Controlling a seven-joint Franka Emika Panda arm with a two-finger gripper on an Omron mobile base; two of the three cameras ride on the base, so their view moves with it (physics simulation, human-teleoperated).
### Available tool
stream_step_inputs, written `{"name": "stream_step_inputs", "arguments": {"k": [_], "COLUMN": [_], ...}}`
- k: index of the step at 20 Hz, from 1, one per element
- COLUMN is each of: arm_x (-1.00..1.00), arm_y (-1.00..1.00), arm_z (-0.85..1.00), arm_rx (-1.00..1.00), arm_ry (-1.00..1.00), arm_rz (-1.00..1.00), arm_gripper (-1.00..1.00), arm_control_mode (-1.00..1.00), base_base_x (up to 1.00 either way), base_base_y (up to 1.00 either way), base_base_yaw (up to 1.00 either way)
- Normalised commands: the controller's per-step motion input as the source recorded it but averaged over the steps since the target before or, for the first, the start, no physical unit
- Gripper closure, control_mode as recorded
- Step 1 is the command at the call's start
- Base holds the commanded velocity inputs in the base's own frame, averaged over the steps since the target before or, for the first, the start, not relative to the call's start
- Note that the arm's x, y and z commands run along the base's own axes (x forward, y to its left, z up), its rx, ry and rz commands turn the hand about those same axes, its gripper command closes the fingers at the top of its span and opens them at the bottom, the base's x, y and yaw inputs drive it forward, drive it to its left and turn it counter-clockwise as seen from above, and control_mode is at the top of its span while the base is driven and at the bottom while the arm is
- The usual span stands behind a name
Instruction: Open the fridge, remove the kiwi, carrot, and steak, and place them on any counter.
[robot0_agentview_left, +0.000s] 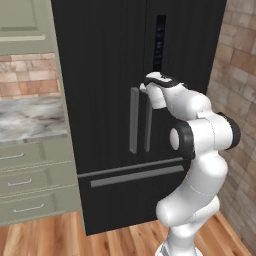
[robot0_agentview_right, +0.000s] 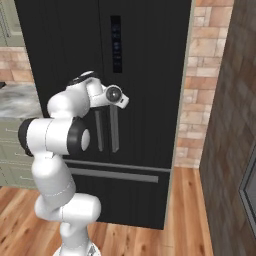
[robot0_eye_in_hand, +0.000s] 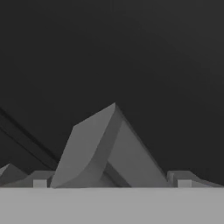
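The tall black double-door fridge (robot0_agentview_left: 110, 100) stands with both doors closed, its two long grey vertical bar handles (robot0_agentview_left: 134, 120) side by side at the seam between the doors, and a grey horizontal bar across the drawer front below them. To its left runs the grey-white marbled stone worktop (robot0_agentview_left: 30, 120) over sage-green drawers (robot0_agentview_left: 30, 182) with silver pulls, its right end butting against the fridge's side. A brick wall (robot0_agentview_right: 205, 75) rises on the fridge's right.

The white arm reaches forward to the fridge front, and its pincer (robot0_eye_in_hand: 111, 183) sits at the top of the right-hand door handle (robot0_agentview_right: 114, 127), pressed close to the door. In the hand view the grey top end of that handle (robot0_eye_in_hand: 105, 148) rises between the two fingertips (robot0_eye_in_hand: 40, 181), which stand far apart on either side of it; the pincer is wide and not clamped on the bar. Behind the handle is the dark door face.
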Motion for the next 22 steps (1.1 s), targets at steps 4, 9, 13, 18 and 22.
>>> {"name": "stream_step_inputs", "arguments": {"k": [4, 9, 13, 18, 22], "arm_x": [0.01, -0.06, -0.76, -0.91, -1.00], "arm_y": [0.00, 0.00, -0.32, -0.63, -0.84], "arm_z": [-0.02, 0.00, 0.01, 0.28, 0.15], "arm_rx": [0.00, 0.00, 0.00, -0.01, -0.02], "arm_ry": [0.00, 0.00, -0.02, 0.00, 0.00], "arm_rz": [0.00, 0.00, -0.06, 0.00, 0.00], "arm_gripper": [1.00, 1.00, 1.00, 1.00, 1.00], "arm_control_mode": [-1.00, -1.00, -1.00, -1.00, -1.00], "base_base_x": [0.00, 0.00, 0.00, 0.00, 0.00], "base_base_y": [0.00, 0.00, 0.00, 0.00, 0.00], "base_base_yaw": [0.00, 0.00, 0.00, 0.00, 0.00]}}
